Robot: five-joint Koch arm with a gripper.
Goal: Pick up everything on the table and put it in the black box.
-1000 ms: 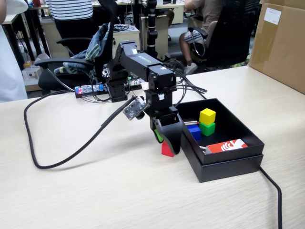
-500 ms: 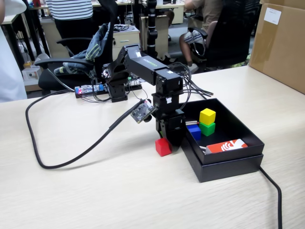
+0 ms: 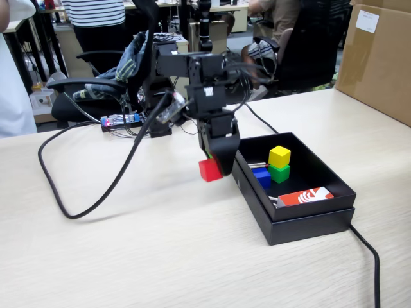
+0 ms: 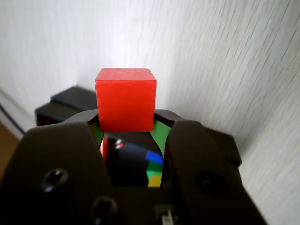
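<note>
Fixed view, hand: the black hand (image 3: 214,168) hangs above the light beige wood-grain worktop (image 3: 141,250), just left of the shallow matte black cardboard box (image 3: 307,217), pinching the small solid red cube (image 3: 209,170) at its tips.
Fixed view, box: yellow cube (image 3: 279,156) sits atop green cube (image 3: 279,172); blue cube (image 3: 262,176) lies beside them; orange-red card with white marks (image 3: 306,196) lies nearer the camera.
Wrist view, hand: both jaws clamp the red cube (image 4: 125,99), which juts past the tips; the worktop lies beneath.

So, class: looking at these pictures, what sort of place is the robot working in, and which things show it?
Probably a shared office or lab. The arm holds a red cube over a wood-grain desk; behind it stand office chairs, people and a brown carton.
</note>
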